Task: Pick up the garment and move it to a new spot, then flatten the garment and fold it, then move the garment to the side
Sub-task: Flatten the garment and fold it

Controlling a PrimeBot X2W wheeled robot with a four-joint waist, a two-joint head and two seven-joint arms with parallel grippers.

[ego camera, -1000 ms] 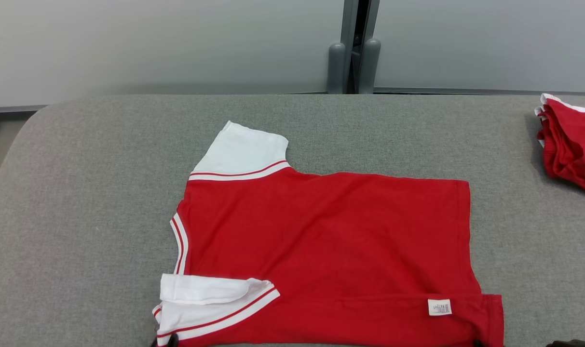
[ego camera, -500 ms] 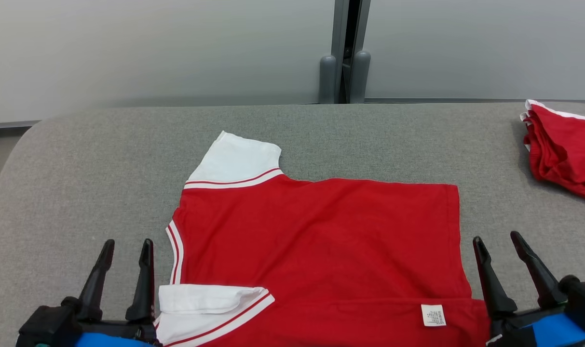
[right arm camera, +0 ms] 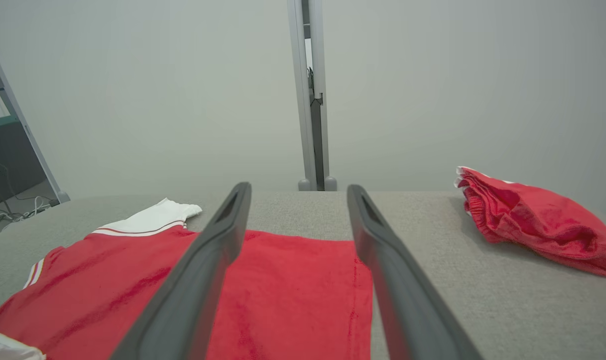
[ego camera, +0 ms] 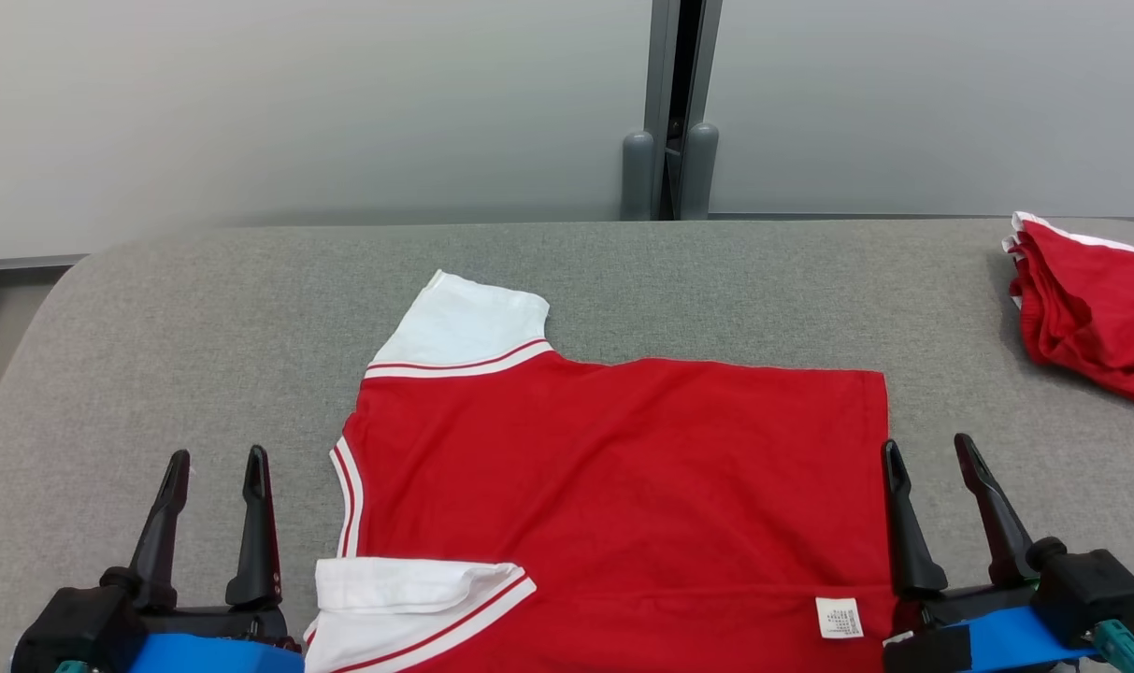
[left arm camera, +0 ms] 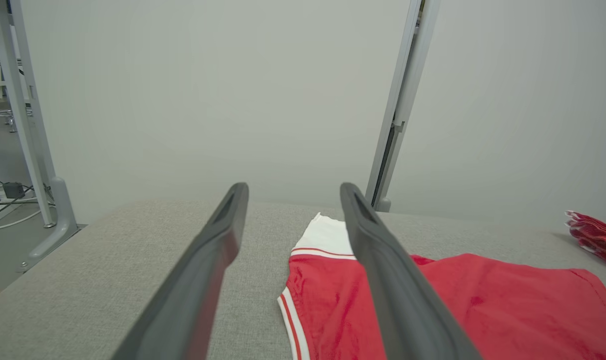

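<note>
Grey padded table (ego camera: 202,308): red garment (ego camera: 623,467) lies flat at centre-front, long axis left to right, collar end toward the robot's left, hem toward its right, near edge turned over. It sits between the arms: left gripper (ego camera: 216,455) just off the collar side, right gripper (ego camera: 928,441) at the hem edge, both spread wide and holding nothing. The far white sleeve (ego camera: 468,322) is unfolded and nearer the left arm, so my guess is the next fold is its job.

Metal post (ego camera: 663,93) splits the pale wall (ego camera: 295,112); below the post lies the grey surface (ego camera: 202,308), and far right of the post sits a crumpled red cloth heap (ego camera: 1090,318).
</note>
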